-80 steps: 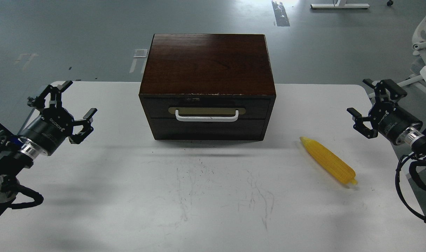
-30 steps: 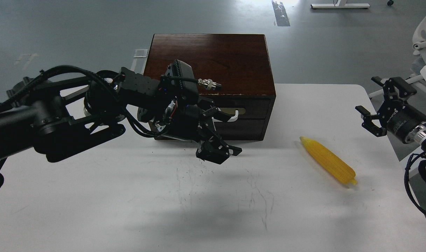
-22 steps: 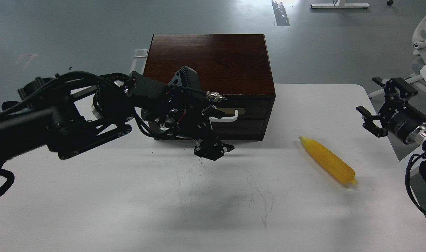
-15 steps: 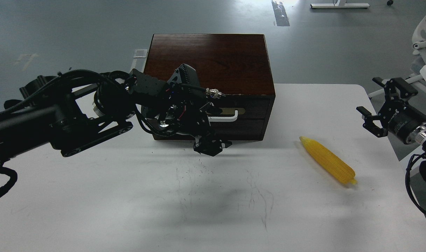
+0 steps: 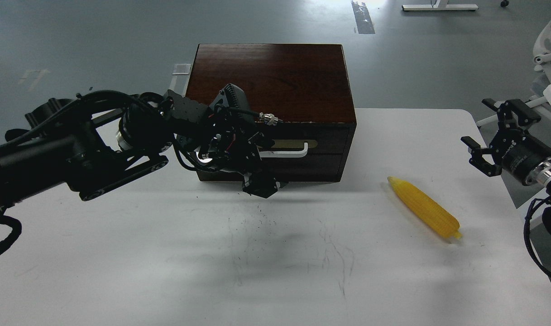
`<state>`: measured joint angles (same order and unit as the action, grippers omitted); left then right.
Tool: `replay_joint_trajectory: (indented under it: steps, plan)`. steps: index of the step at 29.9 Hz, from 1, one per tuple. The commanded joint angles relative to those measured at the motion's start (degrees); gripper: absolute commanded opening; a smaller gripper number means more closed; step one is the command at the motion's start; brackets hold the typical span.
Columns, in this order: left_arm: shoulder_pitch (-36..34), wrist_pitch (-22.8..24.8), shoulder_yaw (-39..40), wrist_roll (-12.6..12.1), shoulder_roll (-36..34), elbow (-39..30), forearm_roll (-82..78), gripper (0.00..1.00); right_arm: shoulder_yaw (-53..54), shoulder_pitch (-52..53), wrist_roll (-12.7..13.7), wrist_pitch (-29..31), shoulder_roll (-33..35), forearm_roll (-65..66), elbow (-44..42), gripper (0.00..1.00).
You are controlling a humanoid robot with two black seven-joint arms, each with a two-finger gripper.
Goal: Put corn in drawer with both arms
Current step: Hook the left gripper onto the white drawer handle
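Observation:
The yellow corn [image 5: 424,208] lies on the white table [image 5: 166,262], right of the dark wooden box [image 5: 270,81], tip pointing toward the box. The drawer [image 5: 323,140] is closed; the right part of its white handle [image 5: 289,152] shows. My left gripper [image 5: 261,164] reaches in front of the drawer at the handle's left part and hides it. Its claw fingers [image 5: 258,186] stand apart, one above and one below the handle's height; I cannot tell whether they touch it. My right gripper [image 5: 486,131] is open and empty, hovering at the table's right edge, behind and right of the corn.
The box stands at the table's back middle. A white chair [image 5: 549,50] and a white surface stand off the table's right edge near my right arm. Faint scratches mark the table's middle.

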<state>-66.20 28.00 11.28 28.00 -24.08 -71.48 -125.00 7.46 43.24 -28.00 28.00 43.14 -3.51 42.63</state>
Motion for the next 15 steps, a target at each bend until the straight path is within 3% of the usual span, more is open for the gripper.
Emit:
replay_joint_trajectory:
  steps: [1,15]
  plan:
    - [0.1,0.0,-0.4,0.0,0.0,0.9,0.0,0.99,0.0,-0.1,0.0,0.0,0.2,0.0,0.0,1.00]
    - [0.8,0.0,-2.7,0.0,-0.2,0.1,0.0,0.99,0.0,-0.1,0.0,0.0,0.4,0.0,-0.1,1.00]
